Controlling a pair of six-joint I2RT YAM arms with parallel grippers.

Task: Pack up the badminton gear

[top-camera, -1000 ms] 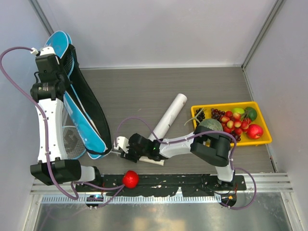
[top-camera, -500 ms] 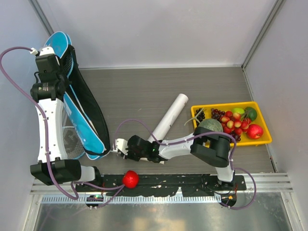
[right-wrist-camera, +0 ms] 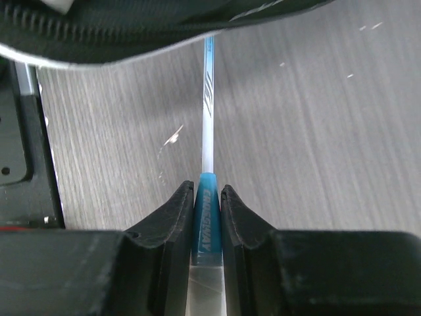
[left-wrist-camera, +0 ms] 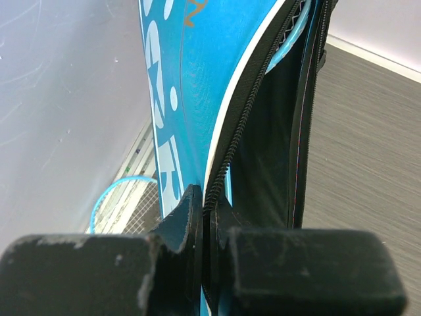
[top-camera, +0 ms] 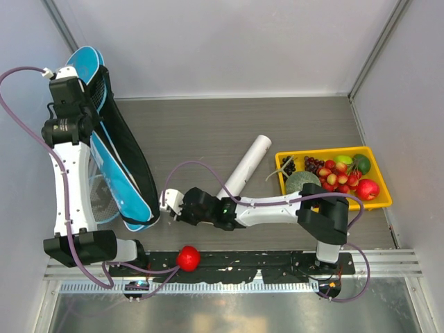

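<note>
Right wrist view: the right tool (right-wrist-camera: 207, 191) is closed firmly on a racket (right-wrist-camera: 207, 227), both fingers pinching the blue collar where shaft meets handle. From there the thin shaft runs straight ahead, low over the worktop (right-wrist-camera: 316, 131), and passes under the black zipped lip of the bag (right-wrist-camera: 131, 26). The racket head is hidden in this view, beyond the bag.

On the top external view this tool sits just beside the bag's near end. The left tool (left-wrist-camera: 205, 210) is clamped shut on the zip edge at the far left, holding the mouth apart. The held racket (left-wrist-camera: 115, 197) most likely shows its head on the bag's left side, outside the bag. The white tube (top-camera: 243, 170) lies loose on the worktop to the right, well apart from the bag.

Assessment: the step in hand appears to be feeding the racket in. The left tool must hold the lip raised. The tapered collar may slip, and the handle may snag the zip.
</note>
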